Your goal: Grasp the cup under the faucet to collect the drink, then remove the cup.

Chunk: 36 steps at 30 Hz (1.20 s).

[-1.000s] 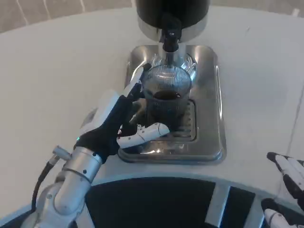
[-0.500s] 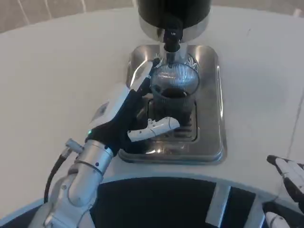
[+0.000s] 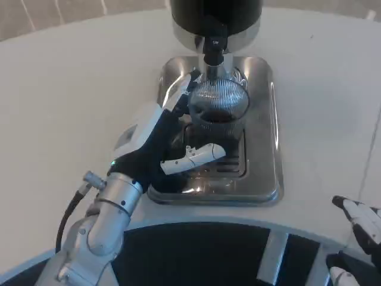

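Nearest the camera, the right robot hand is parked at the bottom corner of the white surface, well apart from the action; nothing is seen in it, and its fingers are fully spread, so it's probably just kept out of the way. A bit further in, the left robot hand is reached onto the steel drip tray and open beside the cup, thumb across the near side and fingers up along the far-left wall, so the cup looks to be just touched rather than gripped. The cup is stood on the tray's grate, right under the faucet of the black dispenser, presumably so anything poured is caught cleanly and spills are taken by the tray. Dark liquid can already be seen inside, so filling seems underway or done, and lifting out is likely what's left.
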Each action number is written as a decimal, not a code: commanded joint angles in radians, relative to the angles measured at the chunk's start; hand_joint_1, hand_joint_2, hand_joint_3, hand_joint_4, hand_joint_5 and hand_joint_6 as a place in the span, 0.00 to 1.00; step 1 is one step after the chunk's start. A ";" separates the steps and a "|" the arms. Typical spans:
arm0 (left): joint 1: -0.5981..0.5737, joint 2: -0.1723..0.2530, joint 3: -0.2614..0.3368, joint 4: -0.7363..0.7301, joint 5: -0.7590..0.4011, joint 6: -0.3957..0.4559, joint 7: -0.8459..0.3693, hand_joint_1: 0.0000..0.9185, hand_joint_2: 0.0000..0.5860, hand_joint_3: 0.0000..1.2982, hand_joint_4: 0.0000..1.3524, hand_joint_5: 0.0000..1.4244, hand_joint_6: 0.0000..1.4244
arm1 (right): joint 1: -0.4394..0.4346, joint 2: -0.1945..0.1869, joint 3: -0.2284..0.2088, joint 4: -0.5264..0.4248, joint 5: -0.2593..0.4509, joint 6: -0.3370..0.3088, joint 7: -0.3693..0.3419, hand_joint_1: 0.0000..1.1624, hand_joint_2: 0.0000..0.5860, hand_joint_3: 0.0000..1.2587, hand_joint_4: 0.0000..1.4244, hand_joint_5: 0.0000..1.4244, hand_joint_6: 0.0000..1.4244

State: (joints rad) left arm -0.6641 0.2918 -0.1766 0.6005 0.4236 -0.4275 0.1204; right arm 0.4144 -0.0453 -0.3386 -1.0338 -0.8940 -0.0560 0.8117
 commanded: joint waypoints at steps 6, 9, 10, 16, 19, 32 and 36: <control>-0.008 0.019 0.020 0.033 -0.038 -0.037 -0.017 0.31 0.08 0.00 0.00 0.21 0.15 | 0.020 -0.001 0.027 -0.013 -0.010 0.018 -0.028 0.05 0.89 0.00 0.00 0.00 0.00; -0.019 0.023 0.028 0.053 -0.077 -0.068 -0.057 0.33 0.08 0.00 0.00 0.21 0.16 | 0.021 0.005 0.035 -0.013 -0.015 0.011 -0.032 0.05 0.89 0.00 0.00 0.00 0.00; -0.022 0.026 0.032 0.060 -0.091 -0.080 -0.070 0.34 0.07 0.00 0.00 0.21 0.17 | 0.021 0.007 0.038 -0.013 -0.017 0.009 -0.033 0.05 0.88 0.00 0.00 0.00 0.00; -0.038 0.034 0.048 0.097 -0.134 -0.127 -0.121 0.35 0.07 0.00 0.00 0.22 0.18 | 0.021 0.018 0.058 -0.013 -0.037 0.011 -0.032 0.05 0.87 0.00 0.00 0.00 0.00; -0.048 0.038 0.057 0.123 -0.154 -0.151 -0.143 0.35 0.07 0.00 0.00 0.22 0.18 | 0.014 0.025 0.070 -0.013 -0.050 0.018 -0.029 0.05 0.87 0.00 0.00 0.00 0.00; -0.133 0.041 0.050 0.283 -0.159 -0.231 -0.168 0.48 0.09 0.00 0.00 0.24 0.16 | -0.018 0.048 0.148 -0.013 -0.132 0.052 -0.005 0.05 0.86 0.00 0.00 0.00 0.00; -0.155 0.033 0.043 0.316 -0.152 -0.240 -0.156 0.49 0.09 0.00 0.00 0.24 0.16 | -0.028 0.046 0.153 -0.013 -0.142 0.062 0.000 0.06 0.86 0.00 0.00 0.00 0.00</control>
State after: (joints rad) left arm -0.8028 0.3290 -0.1258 0.8895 0.2504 -0.6484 -0.0454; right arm 0.3878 -0.0016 -0.1866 -1.0338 -1.0268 -0.0030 0.7991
